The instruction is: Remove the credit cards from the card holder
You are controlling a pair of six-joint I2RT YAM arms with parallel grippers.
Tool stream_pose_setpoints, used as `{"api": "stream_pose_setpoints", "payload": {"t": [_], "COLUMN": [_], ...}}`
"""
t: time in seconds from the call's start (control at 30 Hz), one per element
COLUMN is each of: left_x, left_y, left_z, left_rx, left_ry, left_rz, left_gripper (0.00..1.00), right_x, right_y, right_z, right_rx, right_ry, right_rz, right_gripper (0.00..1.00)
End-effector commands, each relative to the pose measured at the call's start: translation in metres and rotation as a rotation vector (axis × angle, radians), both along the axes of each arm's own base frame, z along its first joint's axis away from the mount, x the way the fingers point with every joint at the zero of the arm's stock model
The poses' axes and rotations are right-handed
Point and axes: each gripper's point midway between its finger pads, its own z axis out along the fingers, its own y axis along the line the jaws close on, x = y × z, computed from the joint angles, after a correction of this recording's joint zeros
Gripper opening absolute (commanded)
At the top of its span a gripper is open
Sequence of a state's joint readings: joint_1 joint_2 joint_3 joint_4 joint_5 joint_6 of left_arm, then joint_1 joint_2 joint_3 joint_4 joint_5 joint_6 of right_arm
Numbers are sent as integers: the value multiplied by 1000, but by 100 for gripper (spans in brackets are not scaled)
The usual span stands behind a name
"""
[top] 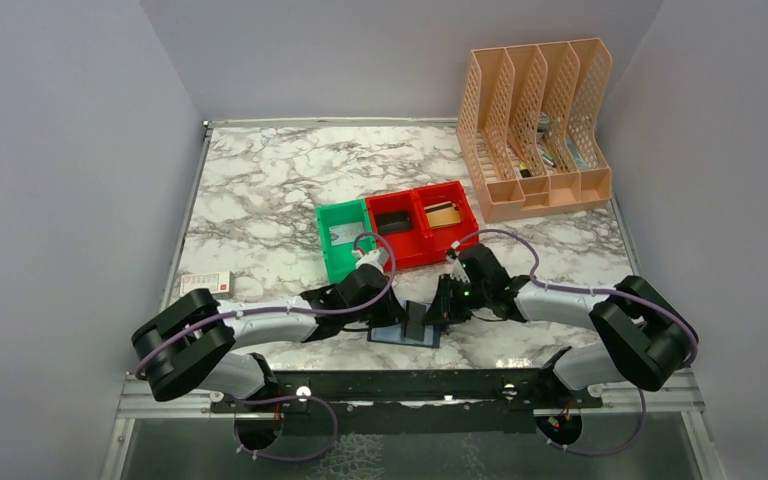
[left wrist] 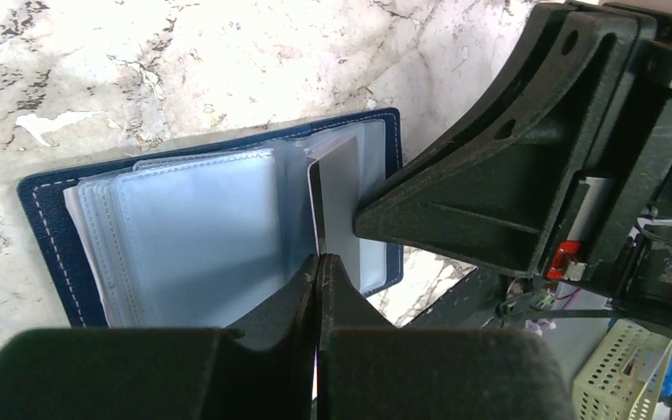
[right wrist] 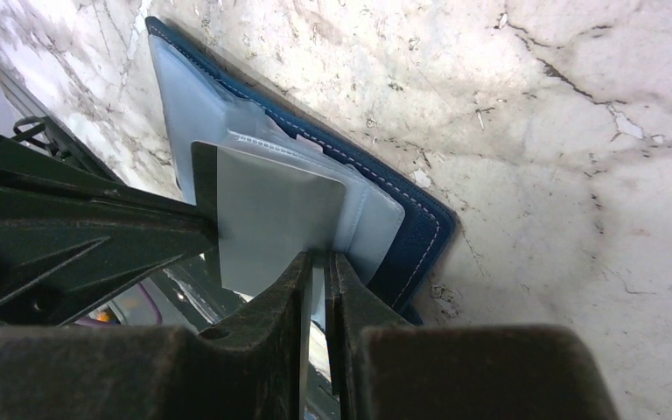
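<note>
Left gripper [left wrist: 319, 271] clamps shut on the grey card [left wrist: 339, 197], right gripper [right wrist: 317, 271] pinches the card holder [left wrist: 44, 210]'s sleeve [right wrist: 372, 227]; a straight pull looks best.

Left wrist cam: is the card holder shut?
No: the card holder lies open on the marble table, with its clear sleeves fanned out across the inside.
</note>
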State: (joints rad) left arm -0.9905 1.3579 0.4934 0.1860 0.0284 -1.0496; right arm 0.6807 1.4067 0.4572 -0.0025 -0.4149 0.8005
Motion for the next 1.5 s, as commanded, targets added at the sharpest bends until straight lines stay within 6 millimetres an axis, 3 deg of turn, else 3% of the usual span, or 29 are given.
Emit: {"api": "stream_pose_setpoints", "payload": {"t": [0.0,0.4,0.53,0.73,0.8,0.87,1.0,1.13,1.27,1.47], "left_x": [6,10,9,8,8,9,8,4,0,-2], "left_y": [5,25,25,17,17,17,14,10,3,-3], "left_z": [8,6,8,7,7,7,8,6,4,2], "left_rx": [-22,46,32,13,12,13,2,-14,-61,-64], "left_ry": [-29,-42,-47,-37,-39,-43,-48,-32,-9,6], "left_rz": [38,100,97,75,71,72,58,34,14,-2], "left_gripper": [0,0,0,0,0,0,0,15,26,24], "right_x": [-9,-4,4,10,8,5,-3,-5,-9,-10], "right_y": [-33,-28,-11,23,29,32,25,8,0,-4], "right_z": [-40,-32,-6,51,57,50,10,-22,-30,-34], "right_rx": [-196,-175,-80,140,181,190,109,-13,-40,-58], "right_ry": [38,8,-56,-162,-164,-134,-10,52,64,67], "right_rz": [-42,-25,25,131,151,167,151,77,55,43], "right_gripper": [13,13,14,16,18,19,17,16,16,16]}}
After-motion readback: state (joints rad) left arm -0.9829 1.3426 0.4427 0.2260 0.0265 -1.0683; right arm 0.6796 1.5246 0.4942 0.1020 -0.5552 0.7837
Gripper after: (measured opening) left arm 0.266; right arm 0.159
